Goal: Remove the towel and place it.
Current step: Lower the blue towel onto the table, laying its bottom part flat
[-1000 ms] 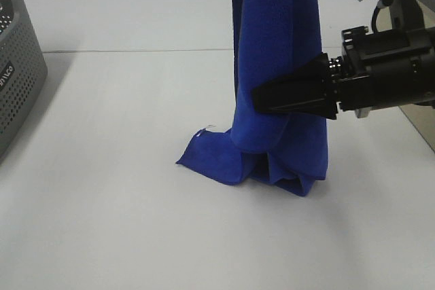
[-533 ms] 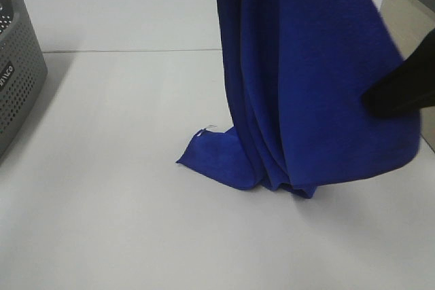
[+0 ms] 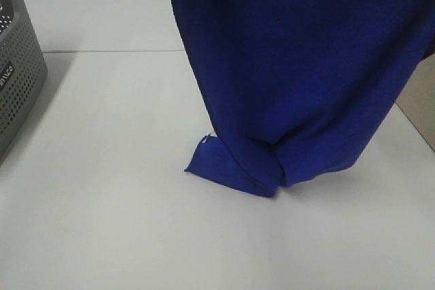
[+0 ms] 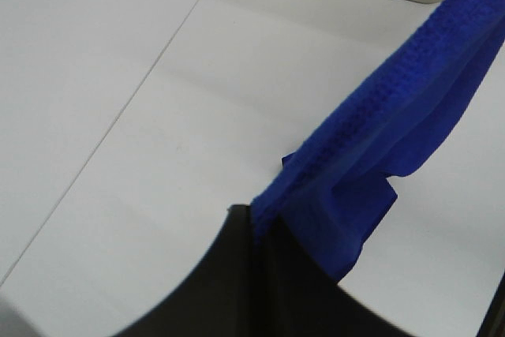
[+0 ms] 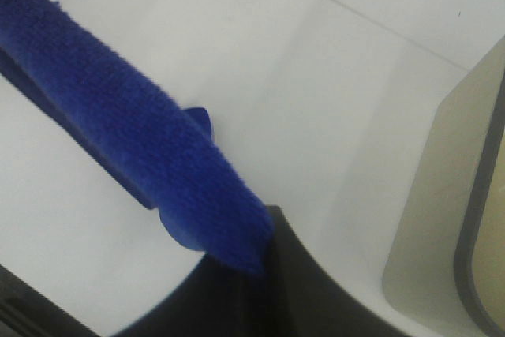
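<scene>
White bench fills the high view, bare and bright, with the grey basket tucked away at 9 o'clock. And look at the towel! It hangs like a big blue curtain from 12 o'clock across to 3 o'clock, well apart from the basket. Only its lowest corner meets the bench, crumpled in a small fold just past the middle toward 5 o'clock.

Neither claw shows from up high, since both are out of the frame. The wrist cameras tell the story, though. The left claw is pressed together with the towel's fuzzy edge pinched right at its tips. The right claw is also clamped, with a thick band of blue cloth running out from its tips. A beige box sits near that side, apart from the cloth.

So where are we? By my reckoning the removal is done: the towel is clear of the basket and held up by two points along its upper edge. What's left is the placing, which means bringing the sheet down onto the open bench, letting it settle flat rather than bunched over that folded corner, and then letting go. I'd call it past halfway, with the landing to come.
</scene>
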You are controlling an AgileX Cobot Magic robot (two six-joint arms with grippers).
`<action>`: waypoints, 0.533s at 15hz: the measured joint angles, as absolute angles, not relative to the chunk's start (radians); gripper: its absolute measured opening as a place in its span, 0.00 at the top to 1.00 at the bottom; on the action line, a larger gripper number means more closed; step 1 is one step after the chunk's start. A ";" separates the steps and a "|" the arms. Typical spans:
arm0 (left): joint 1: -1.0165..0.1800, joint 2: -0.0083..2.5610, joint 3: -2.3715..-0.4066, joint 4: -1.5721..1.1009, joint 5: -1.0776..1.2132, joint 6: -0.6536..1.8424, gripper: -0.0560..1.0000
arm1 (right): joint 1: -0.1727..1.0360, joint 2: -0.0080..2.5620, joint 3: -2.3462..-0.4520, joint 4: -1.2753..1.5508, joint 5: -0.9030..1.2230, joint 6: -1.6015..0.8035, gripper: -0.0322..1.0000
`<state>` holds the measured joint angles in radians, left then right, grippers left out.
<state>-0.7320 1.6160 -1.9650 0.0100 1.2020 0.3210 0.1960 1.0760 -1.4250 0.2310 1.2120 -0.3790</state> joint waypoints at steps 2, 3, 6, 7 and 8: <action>-0.733 1.562 -1.965 0.010 1.210 0.271 0.95 | 0.196 1.063 -1.449 0.286 1.214 -0.379 0.97; -0.734 1.533 -1.965 0.010 1.211 0.233 0.95 | 0.196 1.047 -1.449 0.323 1.218 -0.379 0.97; -0.734 1.449 -1.965 -0.039 1.214 0.156 0.95 | 0.196 0.956 -1.449 0.390 1.218 -0.379 0.97; -0.734 1.409 -1.965 -0.114 1.214 0.122 0.95 | 0.196 0.906 -1.449 0.402 1.219 -0.379 0.97; -0.734 1.386 -1.959 -0.156 1.214 0.104 0.95 | 0.196 0.877 -1.449 0.419 1.219 -0.379 0.97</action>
